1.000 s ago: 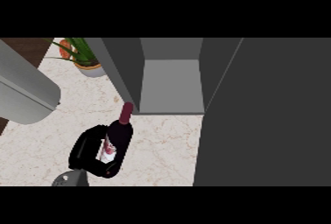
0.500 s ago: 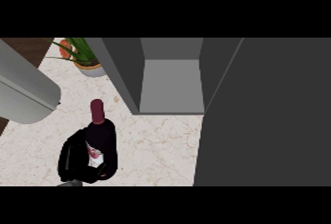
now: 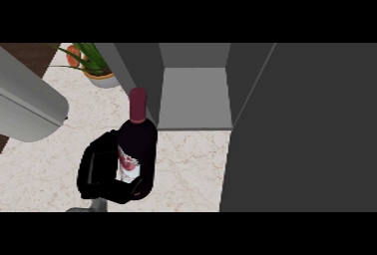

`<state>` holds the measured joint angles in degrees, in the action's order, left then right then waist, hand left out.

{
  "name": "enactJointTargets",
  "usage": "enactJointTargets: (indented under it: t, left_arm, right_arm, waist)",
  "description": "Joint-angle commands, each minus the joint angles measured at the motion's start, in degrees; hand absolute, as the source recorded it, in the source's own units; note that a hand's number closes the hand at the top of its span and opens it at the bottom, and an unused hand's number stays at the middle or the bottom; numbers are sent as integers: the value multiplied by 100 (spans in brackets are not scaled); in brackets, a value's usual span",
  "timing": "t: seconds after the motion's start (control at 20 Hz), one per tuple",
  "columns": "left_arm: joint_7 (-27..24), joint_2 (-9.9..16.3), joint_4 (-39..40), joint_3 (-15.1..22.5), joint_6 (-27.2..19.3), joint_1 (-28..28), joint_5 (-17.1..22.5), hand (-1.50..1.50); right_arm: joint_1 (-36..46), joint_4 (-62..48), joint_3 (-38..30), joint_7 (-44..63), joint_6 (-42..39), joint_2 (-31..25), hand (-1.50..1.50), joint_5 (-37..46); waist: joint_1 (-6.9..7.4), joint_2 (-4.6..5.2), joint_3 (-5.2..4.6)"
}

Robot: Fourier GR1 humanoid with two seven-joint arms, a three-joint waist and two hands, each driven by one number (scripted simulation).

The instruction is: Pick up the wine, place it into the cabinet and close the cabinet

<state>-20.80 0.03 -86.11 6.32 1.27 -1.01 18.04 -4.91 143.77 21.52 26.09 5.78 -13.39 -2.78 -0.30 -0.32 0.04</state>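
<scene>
— Where's the wine [image 3: 137, 144] right now?

— Held up off the desk [image 3: 191, 164], neck pointing toward the open cabinet [image 3: 195, 97]. The black fingers [image 3: 99, 169] of the hand [image 3: 103, 174] are curled round the bottle's lower body and label, so only the shoulder and red capsule stick out beyond them. I can't tell which hand it is; only one shows.

— So which step is this?

— The carry, I'd say: bottle lifted, not yet in the cabinet. The cabinet's floor lies just past the capsule and a little to the side, its door [image 3: 309, 129] standing open on the far side from the fingers.

— And the next move?

— Likely to carry the bottle forward and across into the opening, clear of the cabinet's near wall, set it down, let go, then swing the door shut.
</scene>
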Motion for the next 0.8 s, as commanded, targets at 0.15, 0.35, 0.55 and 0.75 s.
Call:
enactJointTargets:
  t: [0.15,0.35,0.55,0.75]
  left_arm:
    - [841,-3,-695,951,-1416,504,16,150]
    - [1308,-3,-1029,1595,-2416,825,29,150]
    - [1252,-3,-187,1643,-3017,1725,350,150]
    - [1456,-3,122,1545,-3245,2111,279,150]
  right_arm:
    - [-604,1362,112,442,27,-58,-150,-291]
    - [-283,1223,83,689,95,-28,-150,-199]
    - [-94,932,-281,493,-72,-50,-150,-470]
    - [-390,1318,-462,536,-170,-130,-150,-762]
  waist:
    - [-89,2,-2]
    - [-43,8,-5]
    - [-59,33,-5]
    - [-103,25,-2]
